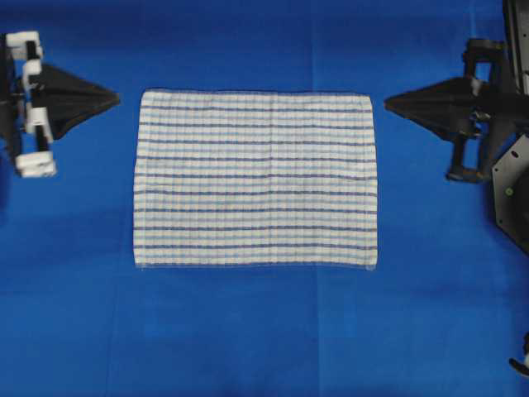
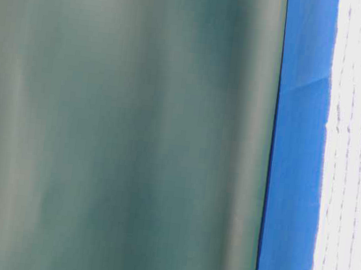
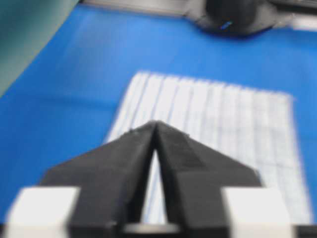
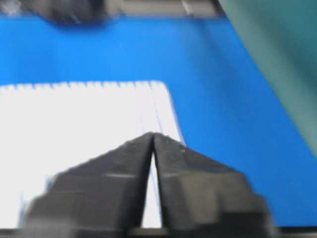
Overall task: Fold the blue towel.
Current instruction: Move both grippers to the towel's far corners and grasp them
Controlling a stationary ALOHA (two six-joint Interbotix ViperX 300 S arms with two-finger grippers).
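The blue towel point(image 1: 255, 179), a white woven cloth with thin light- and dark-blue stripes, lies flat and unfolded in the middle of the table. It also shows in the left wrist view point(image 3: 223, 129), the right wrist view point(image 4: 74, 129) and at the right edge of the table-level view point(image 2: 355, 155). My left gripper point(image 1: 116, 98) is shut and empty, hovering left of the towel's far left corner; its tips meet in the left wrist view point(image 3: 155, 122). My right gripper point(image 1: 387, 103) is shut and empty, just right of the towel's far right corner, tips together in the right wrist view point(image 4: 151, 134).
A plain solid-blue sheet point(image 1: 264, 331) covers the whole table. A grey-green wall or panel point(image 2: 122, 128) fills most of the table-level view. The right arm's base point(image 1: 508, 190) stands at the right edge, the left arm's white-and-black body point(image 1: 29, 107) at the left edge.
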